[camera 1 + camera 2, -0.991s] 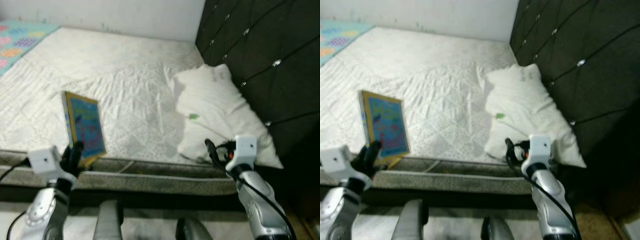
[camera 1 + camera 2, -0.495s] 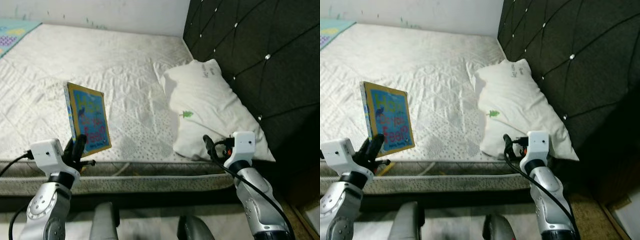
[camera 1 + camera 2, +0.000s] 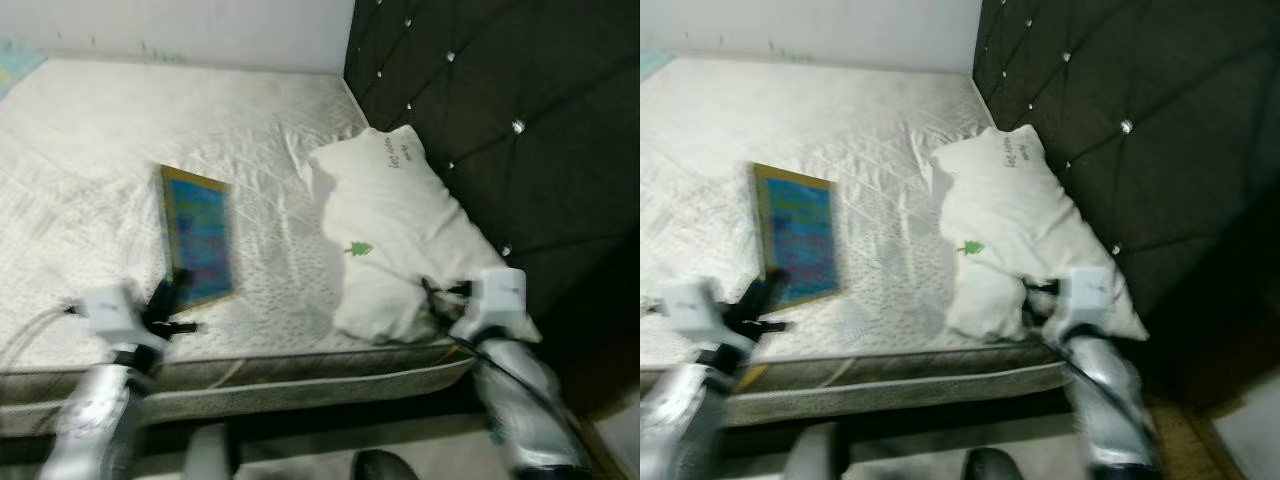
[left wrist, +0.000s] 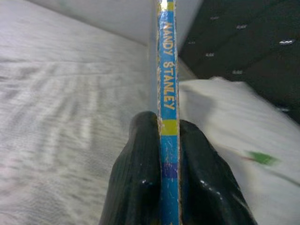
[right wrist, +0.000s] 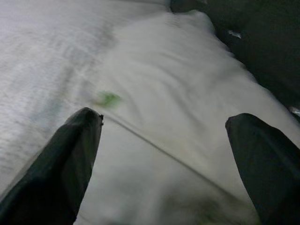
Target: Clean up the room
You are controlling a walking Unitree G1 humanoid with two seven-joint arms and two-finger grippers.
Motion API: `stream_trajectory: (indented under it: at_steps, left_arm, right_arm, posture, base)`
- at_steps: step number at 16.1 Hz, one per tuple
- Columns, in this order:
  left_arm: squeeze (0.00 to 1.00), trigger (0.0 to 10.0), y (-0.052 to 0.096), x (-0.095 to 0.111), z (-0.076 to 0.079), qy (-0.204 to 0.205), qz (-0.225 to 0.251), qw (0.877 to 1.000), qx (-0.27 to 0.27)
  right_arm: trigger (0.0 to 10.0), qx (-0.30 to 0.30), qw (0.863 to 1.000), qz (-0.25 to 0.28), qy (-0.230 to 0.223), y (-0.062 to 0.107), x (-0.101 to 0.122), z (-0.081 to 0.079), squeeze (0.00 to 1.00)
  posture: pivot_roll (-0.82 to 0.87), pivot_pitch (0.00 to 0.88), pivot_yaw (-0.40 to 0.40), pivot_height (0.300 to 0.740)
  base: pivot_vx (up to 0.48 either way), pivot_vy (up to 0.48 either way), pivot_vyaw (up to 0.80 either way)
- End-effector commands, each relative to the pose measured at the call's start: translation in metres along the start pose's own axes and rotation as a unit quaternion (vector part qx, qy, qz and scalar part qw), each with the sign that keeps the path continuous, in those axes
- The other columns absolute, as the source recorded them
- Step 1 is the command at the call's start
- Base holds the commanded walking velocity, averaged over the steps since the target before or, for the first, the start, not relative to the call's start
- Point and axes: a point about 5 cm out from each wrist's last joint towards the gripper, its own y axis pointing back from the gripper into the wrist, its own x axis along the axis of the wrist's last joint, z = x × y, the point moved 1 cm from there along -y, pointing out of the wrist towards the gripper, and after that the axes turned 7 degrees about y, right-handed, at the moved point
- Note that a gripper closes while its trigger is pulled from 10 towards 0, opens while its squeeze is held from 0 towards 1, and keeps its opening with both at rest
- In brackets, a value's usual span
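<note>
A thin blue picture book (image 3: 198,238) with a yellow border stands upright above the near edge of the bed, with my left gripper (image 3: 168,300) shut on its lower edge. In the left wrist view its blue spine (image 4: 168,93) runs between the two black fingers (image 4: 140,178). A white pillow (image 3: 400,235) lies against the dark headboard on the right. Open at the pillow's near corner is my right gripper (image 3: 435,296), whose wide-spread fingers (image 5: 70,164) frame the pillow (image 5: 178,117) in its wrist view.
The white quilted mattress (image 3: 150,130) stretches to a pale wall at the back. A dark tufted headboard (image 3: 500,100) rises on the right. The bed's front edge (image 3: 300,375) runs right before my arms, with floor below it.
The view has shifted right and closer to the bed, and is blurred. My left gripper still holds the book upright. My right gripper has come up to the pillow's corner.
</note>
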Motion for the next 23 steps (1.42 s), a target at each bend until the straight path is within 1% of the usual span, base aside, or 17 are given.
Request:
stream_trajectory:
  at_steps: [1,5,7,9,11,12,13,14,15,16,17,18,20,23]
  left_arm:
    - [0.00,10.0,-0.004,0.005,0.011,0.002,0.016,1.000,-0.018]
    - [0.00,10.0,-0.004,0.003,0.011,0.007,0.013,1.000,-0.016]
    - [0.00,10.0,-0.005,0.003,0.011,0.011,0.013,1.000,-0.014]
    - [0.00,10.0,-0.009,-0.001,0.008,0.011,0.006,1.000,0.006]
    - [0.00,10.0,-0.016,-0.003,0.002,0.021,0.007,0.999,0.032]
    - [0.00,10.0,-0.019,-0.006,0.000,0.020,-0.003,0.999,0.042]
    - [0.00,10.0,-0.022,-0.011,0.002,0.042,-0.015,0.998,0.035]
    - [0.00,10.0,-0.027,-0.016,0.008,0.068,-0.035,0.997,0.024]
    - [0.00,10.0,-0.035,-0.020,0.013,0.107,-0.051,0.993,0.020]
    - [0.00,10.0,-0.039,-0.025,0.019,0.135,-0.072,0.988,0.015]
    - [0.00,10.0,-0.042,-0.027,0.024,0.145,-0.079,0.986,0.002]
    - [0.00,10.0,-0.045,-0.029,0.030,0.164,-0.091,0.982,-0.009]
    - [0.00,10.0,-0.049,-0.038,0.035,0.189,-0.129,0.974,-0.008]
    - [0.00,10.0,-0.047,-0.050,0.036,0.187,-0.176,0.967,-0.003]
  right_arm:
    - [10.0,-0.018,1.000,-0.003,0.009,0.005,-0.002,0.014,0.00]
    - [10.0,-0.017,1.000,-0.004,0.012,0.005,-0.002,0.015,0.00]
    - [10.0,-0.015,1.000,-0.004,0.010,0.004,-0.003,0.014,0.00]
    - [10.0,-0.015,1.000,-0.002,0.011,0.004,-0.002,0.014,0.00]
    - [10.0,-0.018,1.000,-0.003,0.010,0.004,-0.002,0.015,0.00]
    - [10.0,-0.018,1.000,-0.002,0.013,0.003,-0.001,0.015,0.00]
    - [10.0,-0.018,1.000,-0.001,0.016,0.003,0.000,0.016,0.00]
    - [10.0,-0.021,1.000,0.001,0.023,0.003,0.002,0.020,0.00]
    - [10.0,-0.026,0.999,0.001,0.027,0.004,0.002,0.025,0.00]
    - [10.0,-0.029,0.999,0.002,0.030,0.005,0.003,0.028,0.00]
    - [10.0,-0.031,0.999,0.002,0.031,0.005,0.003,0.029,0.00]
    - [10.0,-0.032,0.999,0.003,0.035,0.006,0.004,0.030,0.00]
    - [10.0,-0.033,0.998,0.007,0.049,0.007,0.007,0.035,0.00]
    - [10.0,-0.042,0.998,0.008,0.055,0.009,0.009,0.042,0.00]
  posture:
    - [0.01,0.034,-0.104,0.604]
    - [0.01,0.037,-0.104,0.604]
    - [0.01,0.038,-0.103,0.604]
    - [0.01,0.038,-0.103,0.584]
    - [0.01,0.038,-0.104,0.584]
    - [0.01,0.038,-0.104,0.584]
    - [0.01,0.038,-0.104,0.584]
    - [-0.01,0.039,-0.105,0.584]
    - [-0.02,0.041,-0.105,0.584]
    - [-0.02,0.042,-0.105,0.584]
    - [-0.03,0.043,-0.105,0.584]
    - [-0.04,0.046,-0.104,0.584]
    - [-0.05,0.045,-0.100,0.584]
    - [-0.06,0.047,-0.100,0.584]
  base:
    - [0.412,0.000,0.00]
    - [0.334,0.000,0.00]
    - [0.120,0.000,0.00]
    - [0.000,0.000,0.00]
    - [0.000,0.000,0.00]
    - [0.000,0.000,0.00]
    - [0.000,0.000,0.00]
    - [0.000,0.000,0.00]
    - [0.000,0.000,0.00]
    - [0.000,0.000,0.00]
    - [0.000,0.000,0.00]
    - [0.000,0.000,0.00]
    - [0.000,0.000,0.00]
    - [0.000,0.000,0.00]
